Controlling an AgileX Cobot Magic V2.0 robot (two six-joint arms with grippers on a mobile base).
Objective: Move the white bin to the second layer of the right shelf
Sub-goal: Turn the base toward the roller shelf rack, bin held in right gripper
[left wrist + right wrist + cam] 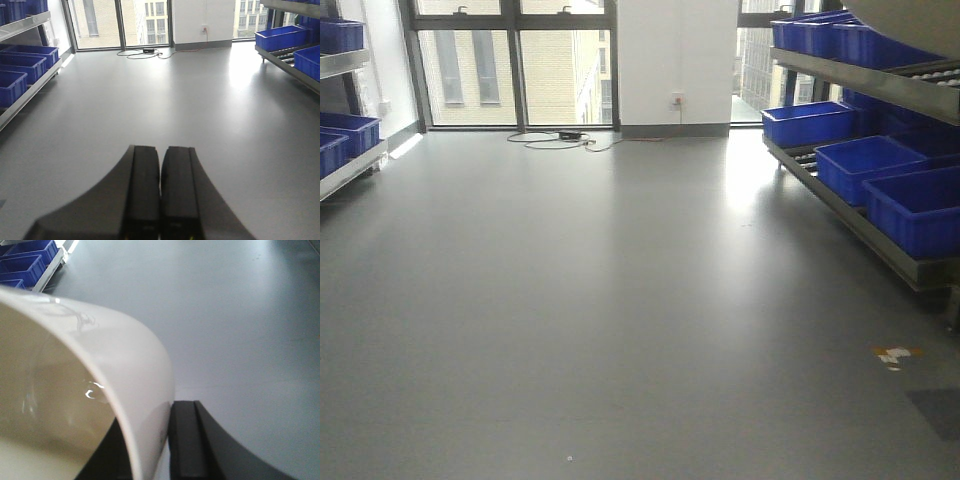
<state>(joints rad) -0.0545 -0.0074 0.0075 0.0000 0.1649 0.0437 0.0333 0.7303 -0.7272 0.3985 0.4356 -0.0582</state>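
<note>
On the left, blue crates (pixel 345 130) are ranged on a rack. The left gripper (pixel 161 155) is seen fully closed, with nothing between its fingers. Further right, the white bin (pixel 125 355) is carried clear of the floor. Its rim wall is pinched by the right gripper (pixel 152 430), one finger outside and the other largely hidden inside. The glossy plastic is judged light and stiff but slippery, so a one-sided hold may let it tilt, and a deep bite on the wall is advised. At the far right, the right shelf second layer (pixel 865 88) is not yet reached.
</note>
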